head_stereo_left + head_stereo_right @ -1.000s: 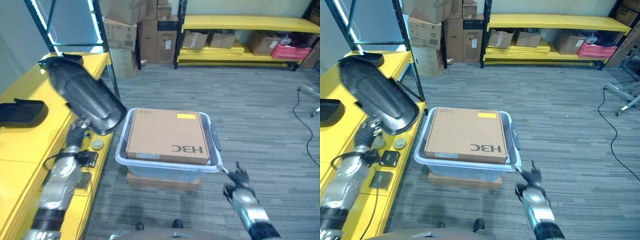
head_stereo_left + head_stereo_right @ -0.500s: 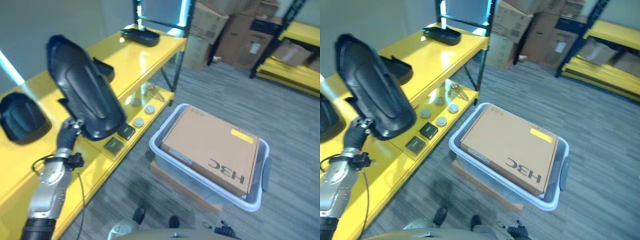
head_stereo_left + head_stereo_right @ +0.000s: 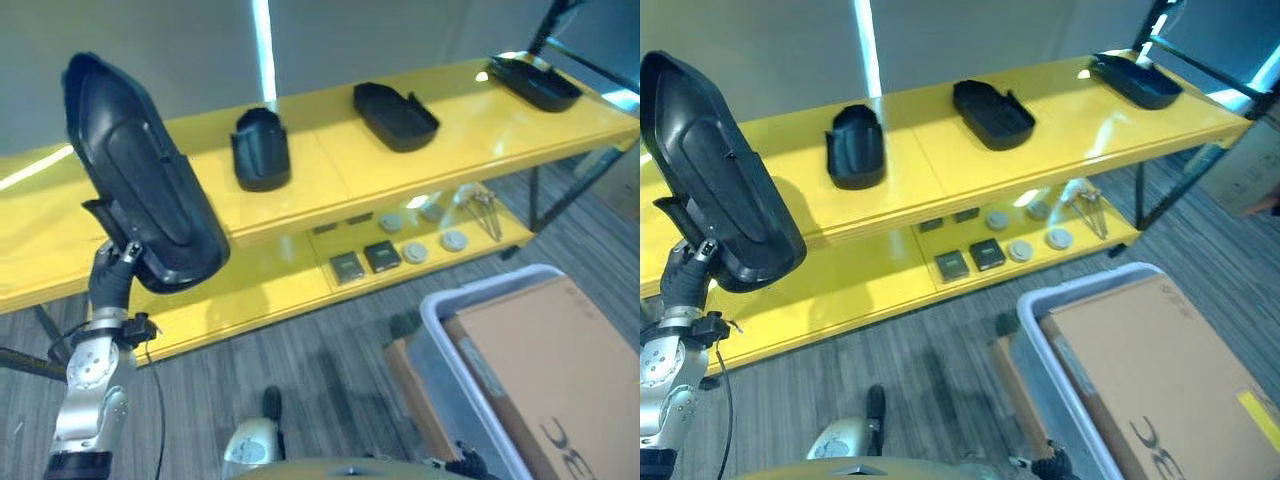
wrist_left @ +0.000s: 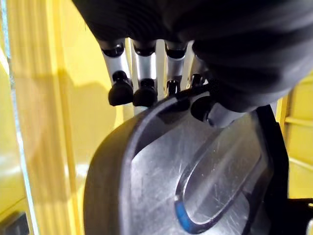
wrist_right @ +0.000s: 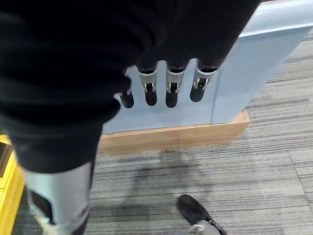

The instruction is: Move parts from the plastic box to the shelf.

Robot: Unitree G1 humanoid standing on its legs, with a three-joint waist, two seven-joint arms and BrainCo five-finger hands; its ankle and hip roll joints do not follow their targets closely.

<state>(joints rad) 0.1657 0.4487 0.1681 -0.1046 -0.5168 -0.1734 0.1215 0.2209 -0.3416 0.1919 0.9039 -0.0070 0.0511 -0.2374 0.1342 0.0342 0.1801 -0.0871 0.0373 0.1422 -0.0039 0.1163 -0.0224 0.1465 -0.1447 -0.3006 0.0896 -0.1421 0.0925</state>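
the task looks partly done. three black moulded parts already lie on the top board of the yellow shelf (image 3: 330,185): a rounded shell (image 3: 260,148), a shallow tray-like piece (image 3: 395,115) and a third piece (image 3: 535,80) near the far end. the left hand (image 4: 146,73) has its fingers curled over the rim of one more part, a long black part (image 3: 140,180), smooth and slightly glossy, held upright in front of the shelf and not yet put down. the right hand (image 5: 161,90) hangs with relaxed fingers and holds nothing, beside the wall of the pale blue plastic box (image 3: 450,340). a flat brown cardboard box (image 3: 550,360) lies in the plastic box, so i cannot tell if more parts are left.
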